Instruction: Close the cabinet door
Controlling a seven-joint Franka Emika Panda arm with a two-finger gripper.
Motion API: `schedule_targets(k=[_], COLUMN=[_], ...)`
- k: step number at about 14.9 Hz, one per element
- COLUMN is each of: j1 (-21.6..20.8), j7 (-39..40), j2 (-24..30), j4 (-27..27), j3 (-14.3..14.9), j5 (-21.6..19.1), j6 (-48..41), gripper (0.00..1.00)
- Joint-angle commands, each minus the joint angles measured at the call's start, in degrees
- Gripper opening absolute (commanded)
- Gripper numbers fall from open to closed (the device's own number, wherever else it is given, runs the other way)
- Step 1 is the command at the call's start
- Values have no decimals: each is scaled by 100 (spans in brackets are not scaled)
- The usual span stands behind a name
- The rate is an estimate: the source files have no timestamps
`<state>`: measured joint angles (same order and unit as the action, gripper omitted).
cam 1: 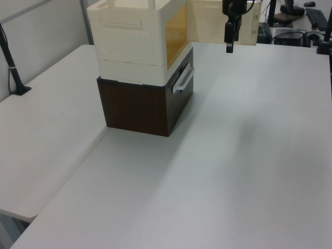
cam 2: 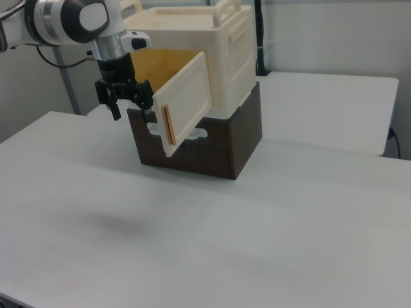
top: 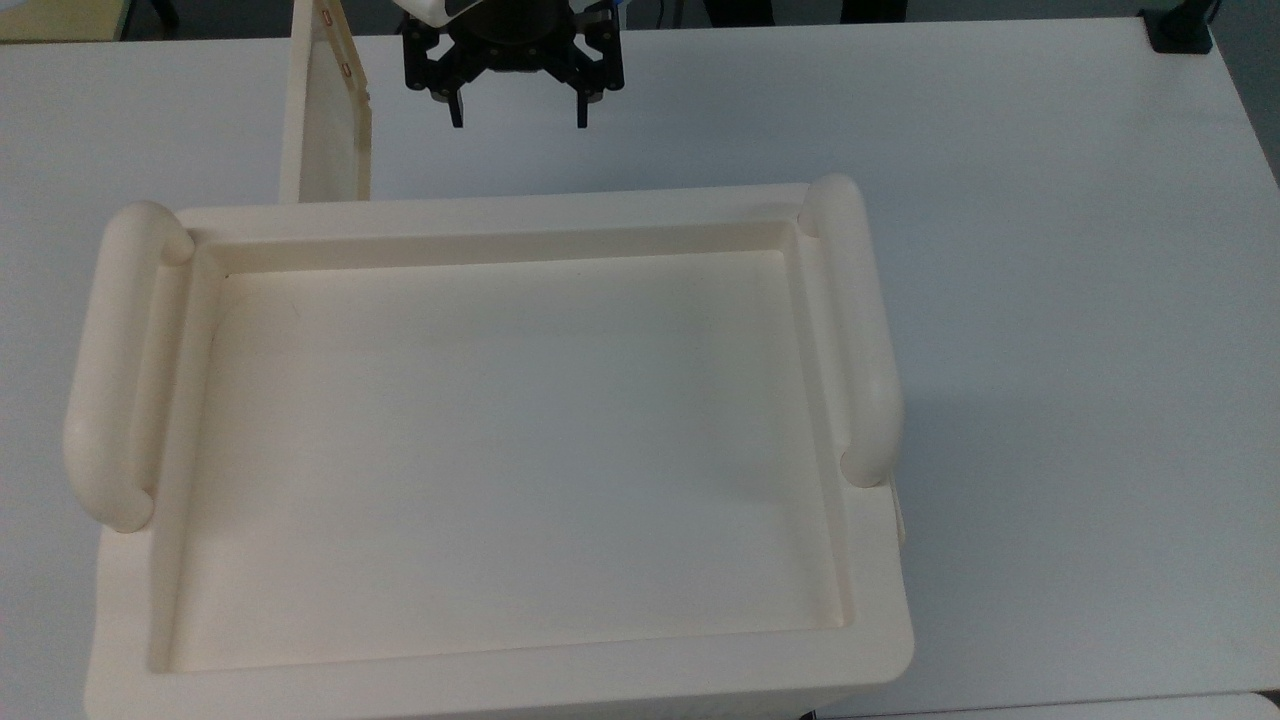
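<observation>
The cabinet (top: pixel 500 440) is a cream box with a recessed tray top and two tubular side handles; it also appears as the cabinet (cam 1: pixel 137 39) and the cabinet (cam 2: pixel 212 51). The cabinet door (top: pixel 325 110) stands swung open, roughly square to the front, with its tan inner edge showing. In the right view the cabinet door (cam 2: pixel 186 106) shows a reddish strip on its edge. My gripper (top: pixel 518 122) hangs open in front of the opening, at the top view's right of the door, not touching it. In the right view my gripper (cam 2: pixel 133 114) is just left of the door, and in the left view my gripper (cam 1: pixel 229 47) hangs in front of the cabinet door (cam 1: pixel 207 23).
The cabinet rests on a dark brown box (cam 1: pixel 140 106) with a white drawer handle (cam 1: pixel 182 80). A wide white table (cam 2: pixel 192 244) spreads in front. A black clamp post (cam 1: pixel 13 67) stands at the left view's left edge, and another black mount (top: pixel 1180 30) sits at the top view's far right.
</observation>
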<state>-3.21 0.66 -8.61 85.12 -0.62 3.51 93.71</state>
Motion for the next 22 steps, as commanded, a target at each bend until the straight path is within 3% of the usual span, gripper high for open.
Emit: schedule_targets(k=[1,9,10,11,12,14,15,22], j1=[-66,-83,-83,-92,-92,-101,-110,-110], j7=[-102,-84,-41,-40,-40,-40,-49,-93], j2=[202,202,193,184,184,184,176,193], j4=[242,233,233,233,233,233,233,180], j3=[88,88,88,88,88,88,88,79], j5=[0,0,0,0,0,0,0,0], j6=[-1,-19,-19,-10,-10,-10,-10,7], gripper=[100,100,96,63,40,4,0,0])
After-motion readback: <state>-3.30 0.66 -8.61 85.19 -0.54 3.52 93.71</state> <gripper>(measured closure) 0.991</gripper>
